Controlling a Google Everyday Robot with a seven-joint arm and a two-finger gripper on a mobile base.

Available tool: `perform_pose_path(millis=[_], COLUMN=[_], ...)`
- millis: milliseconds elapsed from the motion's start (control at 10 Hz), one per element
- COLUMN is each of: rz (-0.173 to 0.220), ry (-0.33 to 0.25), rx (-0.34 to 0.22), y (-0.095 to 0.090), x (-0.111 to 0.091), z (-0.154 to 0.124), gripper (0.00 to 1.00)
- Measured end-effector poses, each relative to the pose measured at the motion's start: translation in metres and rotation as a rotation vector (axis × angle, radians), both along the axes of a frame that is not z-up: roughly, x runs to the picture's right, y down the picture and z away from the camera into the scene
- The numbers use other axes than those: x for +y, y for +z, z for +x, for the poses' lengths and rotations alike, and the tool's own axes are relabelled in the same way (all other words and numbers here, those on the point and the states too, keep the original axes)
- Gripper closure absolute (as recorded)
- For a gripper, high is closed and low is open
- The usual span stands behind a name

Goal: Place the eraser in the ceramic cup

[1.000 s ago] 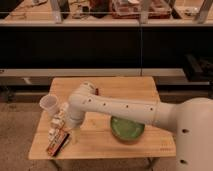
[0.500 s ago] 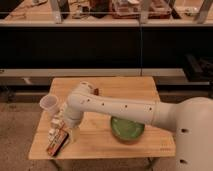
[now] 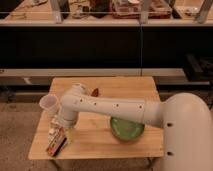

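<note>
Light-wood table, rectangular w/ a plain matte top, stands on a speckled grey-beige floor. Behind it runs a long dark cabinet front topped by a pale counter edge. The stuff on that counter is too cluttered to tell apart. A pale ledge crosses the room just behind the table's far edge.

The white robot body fills the right foreground. Its thick white arm reaches left across the tabletop, then bends down toward the front-left corner. The gripper hangs there, low over the wood, fingers apart and clamped on nothing.

The small flat eraser, striped lengthwise in orange-red, black and white, lies on the table just in front of the gripper, near the front-left edge and angled. Whether they touch can't be told. A pale whitish block sits right beside the gripper, on the side nearer the table's left edge.

The small white ceramic cup, round w/ a wide rim, stands upright at the table's left edge, behind the gripper and apart from the eraser. A round green bowl sits toward the front right, partly under the arm. A small dark reddish-brown oblong item lies near the back, just past the arm's elbow.
</note>
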State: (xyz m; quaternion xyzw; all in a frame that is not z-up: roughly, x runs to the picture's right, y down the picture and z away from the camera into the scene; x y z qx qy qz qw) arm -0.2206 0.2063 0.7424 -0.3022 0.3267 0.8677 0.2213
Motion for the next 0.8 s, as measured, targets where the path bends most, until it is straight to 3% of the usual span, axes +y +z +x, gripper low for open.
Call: perform_pose_path(millis=[400,700,800], rz=[-0.034,-0.037,-0.033], ry=[-0.042,-0.040,-0.041], rx=[0.050,0.013,0.003], y=[0.026,0.029,0.029], x=[0.016,0.019,0.019], z=[0.001,-0.013,-0.015], gripper=[0.20,0.20,0.25])
